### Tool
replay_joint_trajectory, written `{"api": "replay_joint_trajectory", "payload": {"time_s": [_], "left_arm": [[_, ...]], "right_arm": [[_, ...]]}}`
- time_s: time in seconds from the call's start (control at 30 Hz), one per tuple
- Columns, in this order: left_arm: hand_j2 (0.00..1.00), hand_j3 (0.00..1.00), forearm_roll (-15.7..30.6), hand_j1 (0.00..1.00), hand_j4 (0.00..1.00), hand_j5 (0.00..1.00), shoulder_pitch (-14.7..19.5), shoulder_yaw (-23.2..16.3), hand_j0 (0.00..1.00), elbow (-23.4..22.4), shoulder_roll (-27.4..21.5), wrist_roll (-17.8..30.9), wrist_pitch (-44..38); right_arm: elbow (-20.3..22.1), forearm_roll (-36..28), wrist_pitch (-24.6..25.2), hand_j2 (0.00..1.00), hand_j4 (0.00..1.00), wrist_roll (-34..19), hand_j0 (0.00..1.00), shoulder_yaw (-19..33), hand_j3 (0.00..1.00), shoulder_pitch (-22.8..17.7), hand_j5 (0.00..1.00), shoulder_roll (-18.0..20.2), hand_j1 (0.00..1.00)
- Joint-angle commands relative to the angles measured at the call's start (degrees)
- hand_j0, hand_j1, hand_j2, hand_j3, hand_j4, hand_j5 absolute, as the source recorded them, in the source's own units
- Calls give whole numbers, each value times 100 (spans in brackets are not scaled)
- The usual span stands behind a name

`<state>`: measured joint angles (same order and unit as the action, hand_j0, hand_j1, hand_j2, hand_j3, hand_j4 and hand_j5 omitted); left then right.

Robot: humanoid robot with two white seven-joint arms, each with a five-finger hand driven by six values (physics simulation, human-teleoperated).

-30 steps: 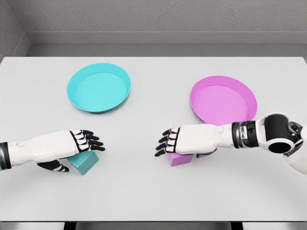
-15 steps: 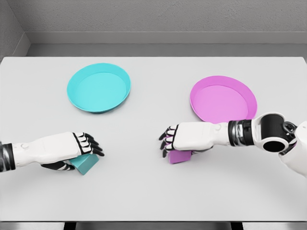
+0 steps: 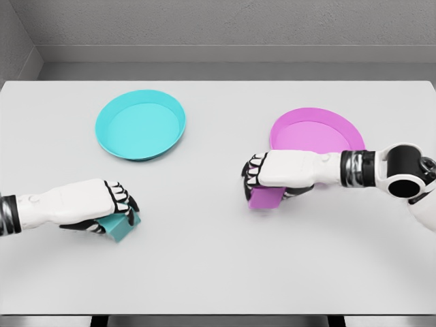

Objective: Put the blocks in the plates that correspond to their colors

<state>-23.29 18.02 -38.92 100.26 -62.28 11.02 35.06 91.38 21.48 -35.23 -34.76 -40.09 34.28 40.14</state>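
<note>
Nearest the camera, the white surface (image 3: 218,272) runs bare across the lower part of the view. On its left side the left hand (image 3: 102,208) comes in from the left edge on a white forearm, its dark-jointed fingers (image 3: 121,199) curled down over the top of the cyan block (image 3: 120,228). The block sits low under the palm, with one corner and its front face showing below and to the right of the knuckles; whether it is resting on the surface or just off it cannot be told.

A little farther back and to the right, the right hand (image 3: 272,178) reaches in from the right edge, its arm passing a black-and-white wrist joint. Its fingers wrap over the magenta block (image 3: 264,197), which shows below the palm as a tilted face; a faint shadow lies under it on the surface. This block is just in front of the near-left rim of the magenta plate (image 3: 320,133), the hand partly covering that rim in the view.

Farther still, on the left half, the cyan plate (image 3: 139,124) lies flat, well apart from the cyan block and holding nothing. Behind the surface's far edge stands a grey wall (image 3: 218,27).
</note>
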Motion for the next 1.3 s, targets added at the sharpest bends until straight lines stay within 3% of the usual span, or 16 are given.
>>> {"api": "replay_joint_trajectory", "payload": {"time_s": [0.0,0.17,0.3,0.37,0.4,0.7,0.8,0.93,1.07,1.13,1.27], "left_arm": [[39,39,44,39,39,39,18,7,39,-6,5,-3,-6],[36,36,87,36,36,36,290,24,36,-41,57,-3,-6],[36,36,88,36,36,36,624,24,36,-463,392,-3,-6],[36,36,131,36,36,36,773,42,36,-481,400,-12,-6],[36,36,131,36,36,36,887,51,36,-525,400,-12,-6],[36,36,114,36,36,36,1854,112,36,-1720,1305,5,-6],[36,36,114,36,36,36,2197,130,36,-2133,1789,401,-6],[37,37,52,37,37,37,2329,121,37,-2370,2017,410,-6],[39,39,-176,39,39,39,2566,112,39,-3302,2712,858,-6],[47,47,-229,47,47,47,2584,104,47,-3583,2870,858,-219],[80,80,-220,80,80,80,2584,112,80,-3654,2984,858,-746]], "right_arm": [[-287,-538,23,48,48,-24,48,396,48,0,48,125,48],[-858,-1532,23,48,48,-24,48,1144,48,-18,48,354,48],[-1298,-1893,23,49,49,-24,49,1592,49,-62,49,460,49],[-1350,-1893,23,91,91,-24,91,1592,91,-70,91,425,91],[-1368,-1875,23,100,100,-24,100,1592,100,-88,100,442,100],[-1368,-1840,23,100,100,-24,100,1583,100,-88,100,442,100],[-1368,-1831,23,100,100,-24,100,1583,100,-88,100,442,100],[-1359,-1805,23,100,100,-24,100,1609,100,-88,100,451,100],[-1350,-1805,23,100,100,-24,100,1671,100,-97,100,460,100],[-1350,-1805,23,100,100,-24,100,1671,100,-97,100,469,100],[-1350,-1805,23,100,100,-24,100,1671,100,-97,100,477,100]]}}
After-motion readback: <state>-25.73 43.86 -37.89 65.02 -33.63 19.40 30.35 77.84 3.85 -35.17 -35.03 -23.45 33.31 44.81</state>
